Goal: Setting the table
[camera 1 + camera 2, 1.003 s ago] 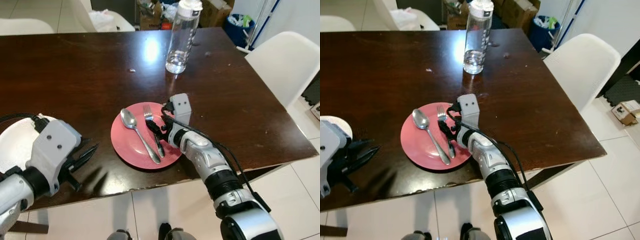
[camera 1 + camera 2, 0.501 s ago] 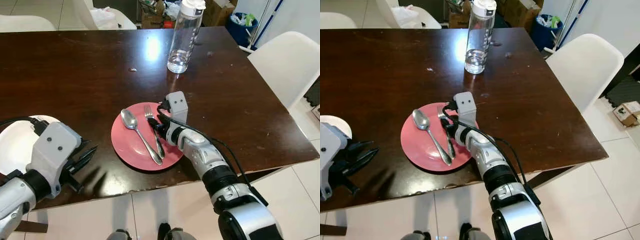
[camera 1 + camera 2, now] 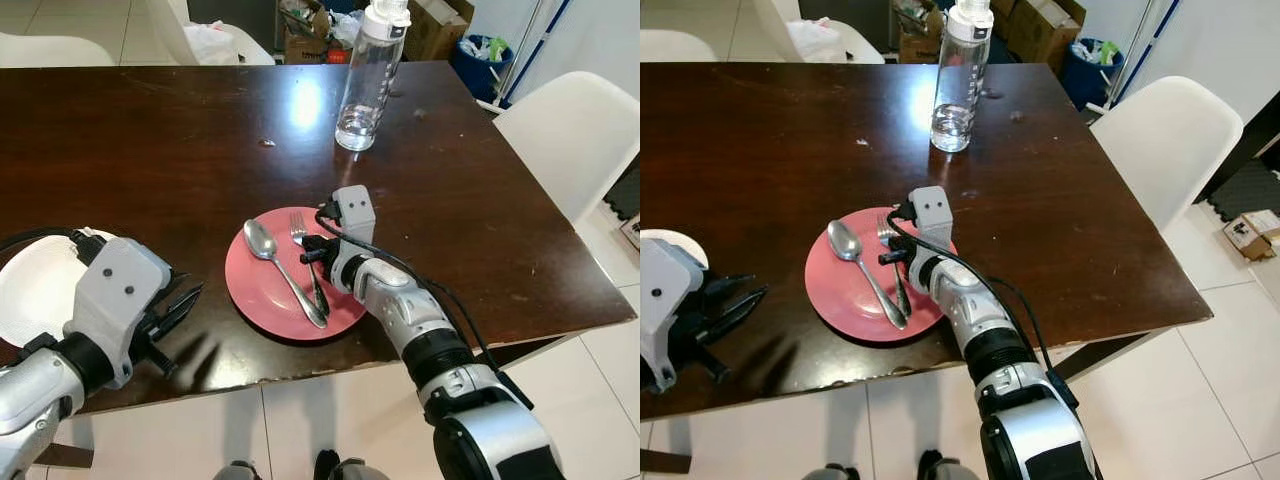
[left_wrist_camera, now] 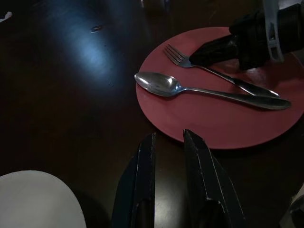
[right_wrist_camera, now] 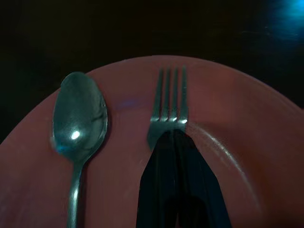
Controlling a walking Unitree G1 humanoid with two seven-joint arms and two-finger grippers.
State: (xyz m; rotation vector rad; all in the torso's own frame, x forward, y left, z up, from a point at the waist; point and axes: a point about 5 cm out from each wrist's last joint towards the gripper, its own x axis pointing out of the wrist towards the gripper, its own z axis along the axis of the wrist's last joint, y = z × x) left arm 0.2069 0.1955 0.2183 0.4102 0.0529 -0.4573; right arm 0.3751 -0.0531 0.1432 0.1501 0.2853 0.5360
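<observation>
A red plate (image 3: 262, 300) lies near the front edge of the dark table (image 3: 150, 160). On it a spoon (image 3: 270, 255) and a fork (image 3: 298, 231) lie side by side. My right gripper (image 3: 312, 257) is low over the plate, its fingers closed together on the fork's neck just behind the tines (image 5: 170, 102); the fork (image 4: 178, 56) rests flat on the plate. My left gripper (image 4: 168, 137) hovers just left of the red plate (image 4: 213, 123), open a little with nothing between its fingers. A white plate (image 3: 30, 290) sits at the table's left front.
A clear water bottle (image 3: 366, 75) stands upright at the back of the table. White chairs stand at the right (image 3: 570, 130) and far left (image 3: 50, 50). Boxes and a blue bin (image 3: 480, 55) are beyond the table. The table's front edge runs close below the red plate.
My right gripper slid along the fork toward the tines and its fingers closed on the neck. The left gripper kept its place; the view shifted slightly.
</observation>
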